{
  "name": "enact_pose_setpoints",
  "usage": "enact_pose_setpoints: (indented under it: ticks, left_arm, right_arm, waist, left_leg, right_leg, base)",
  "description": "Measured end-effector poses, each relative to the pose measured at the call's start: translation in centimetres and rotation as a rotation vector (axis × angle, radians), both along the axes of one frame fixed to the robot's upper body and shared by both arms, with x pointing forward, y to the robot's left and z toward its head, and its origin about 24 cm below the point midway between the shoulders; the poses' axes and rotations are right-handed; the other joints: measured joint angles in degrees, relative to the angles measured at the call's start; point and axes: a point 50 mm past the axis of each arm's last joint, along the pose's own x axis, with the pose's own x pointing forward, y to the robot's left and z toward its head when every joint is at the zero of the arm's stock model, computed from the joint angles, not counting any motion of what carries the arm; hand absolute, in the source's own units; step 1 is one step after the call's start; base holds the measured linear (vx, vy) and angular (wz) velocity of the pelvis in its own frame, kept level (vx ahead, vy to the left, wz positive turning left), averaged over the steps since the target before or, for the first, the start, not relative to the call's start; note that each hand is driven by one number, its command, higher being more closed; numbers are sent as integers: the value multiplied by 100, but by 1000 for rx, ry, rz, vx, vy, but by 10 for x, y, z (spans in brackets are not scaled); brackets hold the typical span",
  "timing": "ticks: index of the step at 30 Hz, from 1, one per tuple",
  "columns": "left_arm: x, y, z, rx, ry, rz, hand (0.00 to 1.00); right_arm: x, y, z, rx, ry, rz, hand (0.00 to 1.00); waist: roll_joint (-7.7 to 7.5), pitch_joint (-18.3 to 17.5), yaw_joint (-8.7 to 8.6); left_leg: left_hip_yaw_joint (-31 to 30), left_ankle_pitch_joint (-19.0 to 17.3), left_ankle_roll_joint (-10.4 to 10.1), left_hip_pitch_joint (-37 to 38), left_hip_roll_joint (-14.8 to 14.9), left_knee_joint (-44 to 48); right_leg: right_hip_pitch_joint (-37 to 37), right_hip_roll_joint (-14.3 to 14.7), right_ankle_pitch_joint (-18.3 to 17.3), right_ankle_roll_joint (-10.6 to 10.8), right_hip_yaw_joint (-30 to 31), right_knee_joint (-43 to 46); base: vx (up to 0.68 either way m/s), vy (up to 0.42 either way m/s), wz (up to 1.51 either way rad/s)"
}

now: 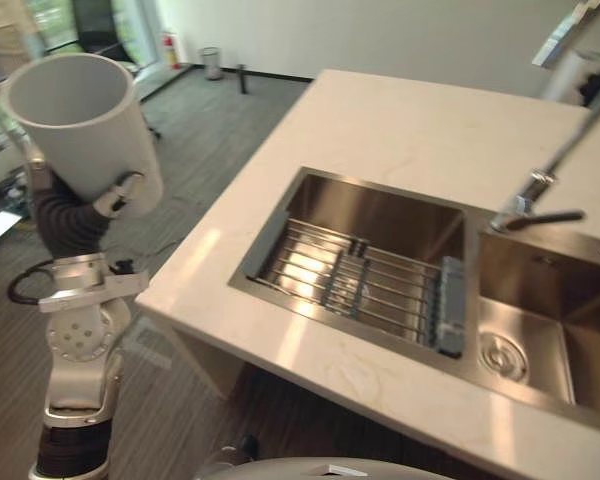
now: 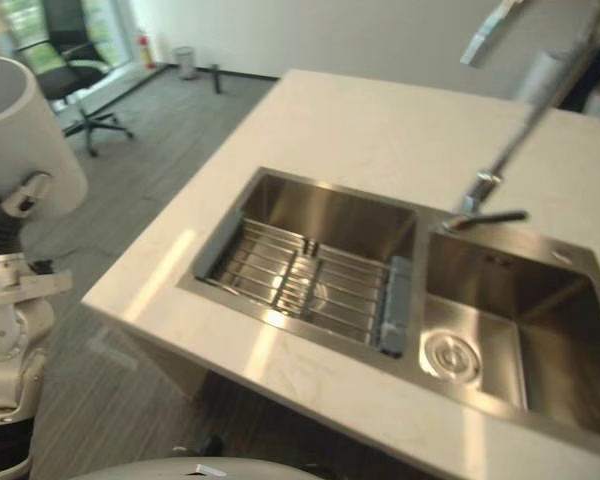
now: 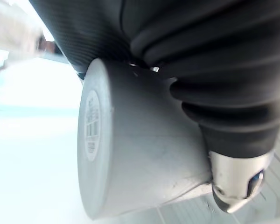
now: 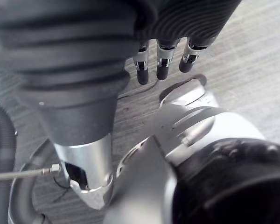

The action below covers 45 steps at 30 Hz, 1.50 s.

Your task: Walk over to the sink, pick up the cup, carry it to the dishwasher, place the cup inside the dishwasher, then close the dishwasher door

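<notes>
— What colour is the cup (image 1: pixel 80 120)?
— White, with a printed label on its base, at the far left. The left hand (image 1: pixel 120 195) on it is silver, with a dark ribbed cover.
— And the counter (image 1: pixel 400 130)?
— Cream, with faint pale veining. The sink (image 1: pixel 380 215) is brushed steel-grey. The rack (image 1: pixel 360 285) in its left basin is a row of shiny silver bars with a grey end strip.
— The floor (image 1: pixel 210 130)?
— Grey, in thin darker stripes. Far left there's a black chair (image 2: pixel 65 40) and a red extinguisher (image 1: pixel 167 48).
</notes>
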Motion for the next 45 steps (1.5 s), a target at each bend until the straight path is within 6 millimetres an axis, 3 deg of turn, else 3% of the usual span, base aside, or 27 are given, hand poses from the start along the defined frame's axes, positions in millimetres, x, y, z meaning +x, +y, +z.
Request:
enact_pose_setpoints:
  ticks: [1, 4, 5, 7, 8, 9, 12, 13, 14, 15, 16, 17, 18, 19, 20, 21, 22, 23, 24, 27, 30, 32, 33, 36, 38, 40, 45]
  left_arm:
    - [-5, 10, -2, -33, 3, 50, 100]
    - [-11, 13, -13, -67, 47, 68, 100]
    - [-14, 14, -15, -79, 54, 71, 100]
    - [-25, 25, -20, -89, 68, 132, 100]
    - [-29, 31, -19, -83, 55, 157, 100]
    - [-32, 33, -16, -75, 39, 167, 100]
    - [-40, 38, -6, -31, -39, 181, 100]
    - [-40, 38, -4, -17, -47, 177, 100]
    - [-40, 38, -4, -9, -46, 170, 100]
    - [-34, 36, -8, -4, -19, 143, 100]
    - [-24, 34, -14, -17, 11, 104, 100]
    - [-18, 34, -18, -50, 20, 95, 100]
    - [-13, 33, -16, -76, -1, 83, 100]
    - [-4, 27, -9, -106, -42, 29, 100]
    - [-4, 26, -10, -108, -37, 19, 100]
    - [-1, 22, -12, -103, -20, -2, 100]
    - [2, 14, -12, -88, -1, -35, 100]
    - [3, 10, -11, -78, 4, -51, 100]
    - [6, 5, -13, -71, 24, -76, 100]
    - [10, -4, -20, -48, 106, -109, 100]
    - [10, -18, -32, -29, 189, -197, 100]
    - [12, -30, -45, -30, 266, -269, 100]
    - [13, -33, -49, -33, 283, -291, 100]
    - [17, -47, -57, -45, 326, -389, 100]
    - [19, -49, -63, -61, 352, -415, 100]
    - [20, -48, -65, -71, 358, -417, 100]
    - [20, -51, -66, -109, 361, -430, 100]
  right_arm:
    - [6, 1, 0, -3, -13, 29, 0]
    - [18, -6, 3, -31, -36, 113, 0]
    - [22, -13, 5, -45, -37, 129, 0]
    - [26, -21, 7, -56, -32, 134, 0]
    - [22, -24, 8, -59, -18, 129, 0]
    - [22, -25, 8, -60, -16, 126, 0]
    - [23, -26, 7, -38, 3, 74, 0]
    - [23, -27, 7, -32, 2, 47, 0]
    - [23, -28, 7, -34, -2, 37, 0]
    - [23, -31, 8, -39, -12, 0, 0]
    - [20, -30, 8, -31, -5, -20, 0]
    - [27, -30, 8, -27, -23, -30, 0]
    - [29, -27, 7, -16, -28, -47, 0]
    - [25, -20, 5, -9, -22, -62, 0]
    - [26, -23, 5, -16, -25, -66, 0]
    - [24, -29, 7, -32, -21, -54, 0]
    - [24, -39, 10, -65, -17, -18, 0]
    - [26, -46, 13, -90, -19, -7, 0]
    - [32, -57, 17, -129, -22, 12, 0]
    - [30, -44, 12, -99, 9, 58, 0]
    - [31, -33, 9, -79, 16, 65, 0]
    - [30, -32, 9, -74, 16, 64, 0]
    - [30, -30, 8, -69, 17, 60, 0]
    - [17, -19, 5, -41, 27, 10, 0]
    - [11, -18, 4, -36, 35, -5, 0]
    - [11, -19, 4, -41, 33, 2, 0]
    - [23, -13, 4, -38, 9, 81, 0]
  waist:
    - [-15, 11, 141]
    - [203, 130, 127]
    - [341, 194, 165]
    - [527, 225, 161]
    - [586, 183, 158]
    - [595, 180, 166]
    - [409, 99, 328]
    - [416, 80, 358]
    - [475, 47, 354]
    - [595, -16, 275]
    - [683, 35, 145]
    - [644, 22, -75]
    - [480, 48, -184]
    - [307, 190, -285]
    - [313, 230, -265]
    - [188, 232, -280]
    - [203, 235, -310]
    - [306, 239, -319]
    - [454, 272, -314]
    - [511, 185, -377]
    - [668, 91, -473]
    - [606, 117, -427]
    - [576, 118, -434]
    - [445, 134, -603]
    - [430, 145, -590]
    - [408, 159, -456]
    - [259, 92, -458]
  left_leg:
    - [-59, 89, -70, -96, -30, 45]
    - [210, 360, -20, -316, -13, 184]
    - [510, 474, 98, -376, 69, 121]
    - [1443, 321, 842, -543, 405, 95]
    - [2053, 99, 912, -652, 615, 102]
    - [2339, 91, 891, -749, 713, 128]
    - [3203, 140, 862, -1092, 771, 1063]
    - [3499, 20, 977, -1078, 979, 1450]
    - [3730, 164, 1181, -999, 1129, 1552]
    - [4064, 246, 1164, -932, 1048, 1371]
    - [4038, 683, 1746, -1024, 876, 1038]
    - [3858, 1484, 1876, -1106, 630, 384]
    - [4032, 1753, 2103, -1065, 463, 21]
    - [5563, 448, 2073, -848, 990, 1233]
    - [5986, 117, 1794, -644, 1276, 1580]
    - [6514, -129, 1467, -213, 1729, 2107]
    - [6611, -99, 1125, 126, 2050, 2257]
    - [6550, -17, 857, 223, 2113, 2210]
    - [6420, -61, 615, 170, 1946, 2131]
    - [6066, -36, 650, 217, 1380, 1401]
    - [5776, 235, 511, 513, 842, -299]
    - [5653, 437, 517, 709, 628, -917]
    - [5555, 433, 513, 677, 591, -963]
    - [4887, 497, 607, 552, 431, -970]
    - [4682, 563, 651, 494, 364, -975]
    - [4693, 622, 641, 458, 352, -976]
    - [4778, 644, 645, 427, 354, -978]
  right_leg:
    - [117, 18, -157, 167, -127, -10]
    - [383, 217, -377, 205, -446, 15]
    - [388, 262, -474, 292, -607, 177]
    - [539, 357, -460, 246, -1125, 206]
    - [614, 308, -374, 196, -1468, 104]
    - [599, 276, -337, 180, -1593, 82]
    - [383, 9, -55, 143, -2065, -151]
    - [366, -7, 56, 183, -2214, -179]
    - [355, 47, 60, 186, -2271, -86]
    - [258, 29, -29, -48, -2355, 297]
    - [-43, 150, -261, -485, -2182, 589]
    - [-269, 613, -271, -718, -2038, 92]
    - [-373, 720, 23, -860, -2029, -399]
    - [-168, 508, 449, -374, -2398, -439]
    - [-148, 410, 467, -392, -2522, -332]
    - [-78, 128, 462, -355, -2718, -189]
    - [0, -84, 451, -220, -2831, -185]
    - [6, -131, 434, -50, -2848, -185]
    - [27, -193, 607, 109, -2802, -319]
    - [96, -182, 1093, 192, -2508, -947]
    - [-32, -119, 1452, 281, -2756, -1085]
    - [-22, -135, 1511, 300, -2744, -1058]
    - [-11, -124, 1505, 292, -2677, -1029]
    - [46, 42, 1060, -95, -1487, -1092]
    - [60, 147, 916, -3, -1178, -1106]
    - [82, 159, 906, 37, -1177, -1123]
    - [121, 249, 1216, 123, -909, -1442]
  base:
    - [-39, -191, 101]
    - [-145, -122, 141]
    - [-174, -45, 107]
    - [-285, -102, 131]
    - [-195, -57, 124]
    - [-117, 38, 109]
    - [-125, 22, 77]
    - [-79, 32, 74]
    - [-7, 77, 114]
    - [-47, 126, 174]
    - [-190, 108, 243]
    - [-252, 48, 242]
    - [-252, -25, 285]
    - [-132, -8, 216]
    - [-103, 56, 199]
    - [-56, 144, 109]
    - [-45, 197, 102]
    - [-77, 353, 66]
    - [-91, 387, 43]
    - [-67, 262, 37]
    - [-107, 242, 47]
    - [-186, 113, 27]
    - [-187, 80, 62]
    - [-90, 43, 107]
    - [-95, 1, 97]
    - [-50, 7, 40]
    - [-9, 10, -7]
